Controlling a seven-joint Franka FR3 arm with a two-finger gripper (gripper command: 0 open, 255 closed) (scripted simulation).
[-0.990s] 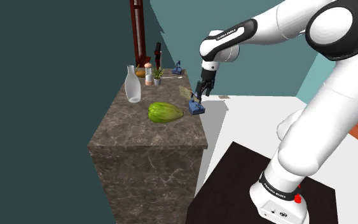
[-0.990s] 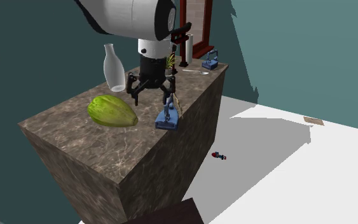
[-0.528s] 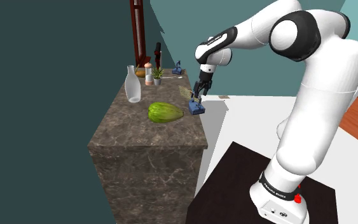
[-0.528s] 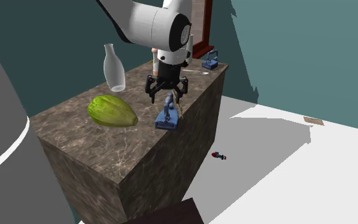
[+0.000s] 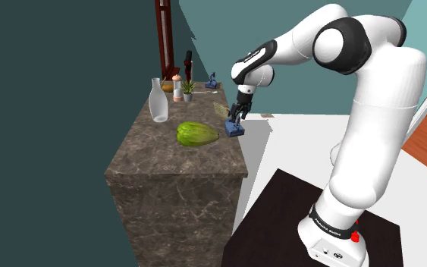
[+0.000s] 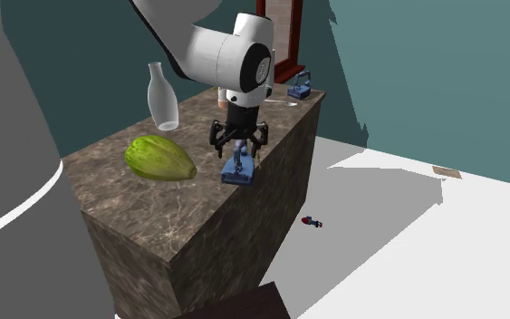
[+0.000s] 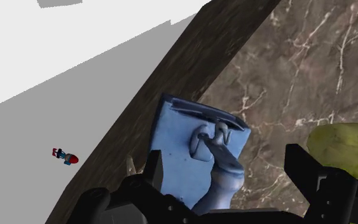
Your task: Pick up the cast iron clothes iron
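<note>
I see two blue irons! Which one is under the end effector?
The iron beside the green fruit; the other iron stands far back.

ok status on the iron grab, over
Gripper open, astride the blue iron, handle not clasped. Iron flat at counter edge. Green fruit beside, not blocking.

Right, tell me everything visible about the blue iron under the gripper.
The iron is plain blue, a flat base with an arched handle on top. It sits upright at the edge of the dark marbled counter, a little apart from the green fruit. The open gripper straddles the handle without clasping it.
</note>
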